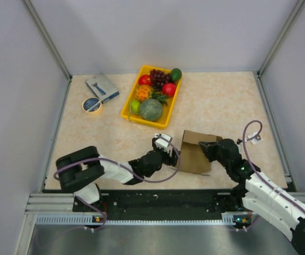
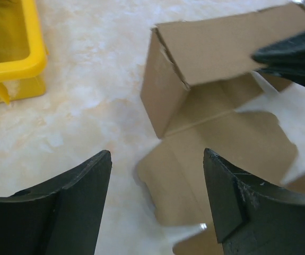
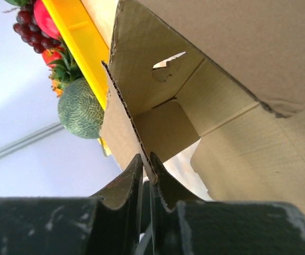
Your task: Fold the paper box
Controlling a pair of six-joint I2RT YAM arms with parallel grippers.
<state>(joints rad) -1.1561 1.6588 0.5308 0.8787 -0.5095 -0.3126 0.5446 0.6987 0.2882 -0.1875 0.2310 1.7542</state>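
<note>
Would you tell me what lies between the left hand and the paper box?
Nothing: the left wrist view shows the paper box's flat flap right between the open left hand's fingers.

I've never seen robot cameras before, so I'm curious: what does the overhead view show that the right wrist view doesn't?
Only overhead: the tape roll, the blue-grey packet and the whole table. Only the right wrist: the right gripper pinched shut on a corrugated edge of the paper box, plus a slot cut in one panel. Both: the paper box, the yellow tray and the melon.
</note>
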